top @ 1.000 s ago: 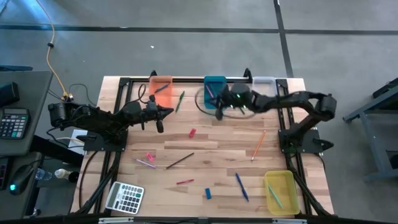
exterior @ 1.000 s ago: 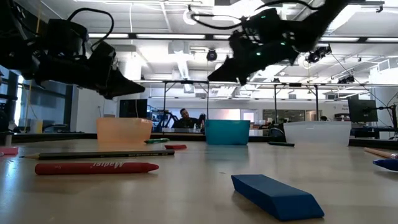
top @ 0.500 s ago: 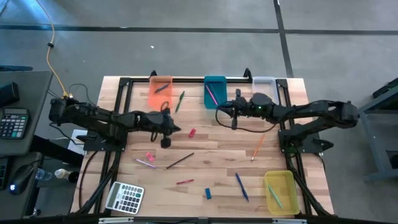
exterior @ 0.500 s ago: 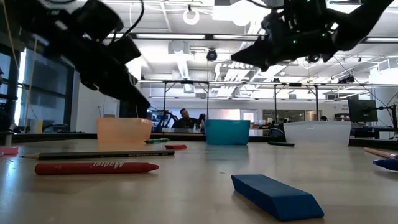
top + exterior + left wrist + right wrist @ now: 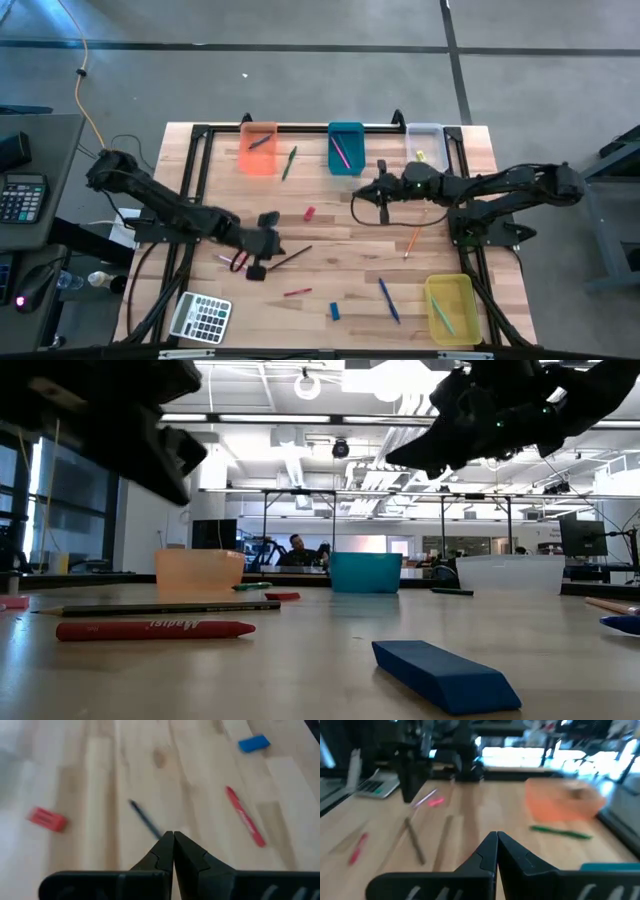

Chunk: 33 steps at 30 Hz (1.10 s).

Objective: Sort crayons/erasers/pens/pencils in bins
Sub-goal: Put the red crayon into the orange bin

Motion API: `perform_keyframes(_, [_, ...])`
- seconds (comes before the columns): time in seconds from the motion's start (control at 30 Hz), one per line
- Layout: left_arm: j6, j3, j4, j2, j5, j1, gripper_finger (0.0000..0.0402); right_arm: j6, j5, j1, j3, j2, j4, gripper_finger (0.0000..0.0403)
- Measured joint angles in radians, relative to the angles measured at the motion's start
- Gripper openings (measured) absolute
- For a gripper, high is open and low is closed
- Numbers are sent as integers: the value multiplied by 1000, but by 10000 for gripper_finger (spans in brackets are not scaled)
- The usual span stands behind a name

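While both arms hover, dark pencil [image 5: 290,258] lies diagonally on table [image 5: 350,230].

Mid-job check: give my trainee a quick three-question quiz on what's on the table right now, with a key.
1. True or false: the left gripper is shut with nothing in it.
2. Which bin holds a pink stick? A) orange bin B) teal bin C) yellow bin
3. Fill in: the blue eraser lies on the ____, not in a bin.

Key: 1 true; 2 B; 3 table.
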Motion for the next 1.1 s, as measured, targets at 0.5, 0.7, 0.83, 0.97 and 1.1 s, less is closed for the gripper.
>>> perform_keyframes(0.5, [-478, 326, -163, 393, -231, -358, 77, 0, 233, 265, 0, 0, -58, 0])
perform_keyframes(0.7, [-547, 414, -243, 500, -273, -369, 110, -5, 261, 307, 0, 0, -56, 0])
perform_keyframes(0.83, [-570, 416, -246, 548, -276, -352, 119, -11, 262, 308, 0, 0, -55, 0])
perform_keyframes(0.97, [-560, 417, -232, 575, -272, -341, 116, -12, 262, 307, 0, 1, -56, 0])
perform_keyframes(1.1, [-559, 418, -230, 593, -266, -336, 97, -25, 262, 307, 0, 1, -57, 0])
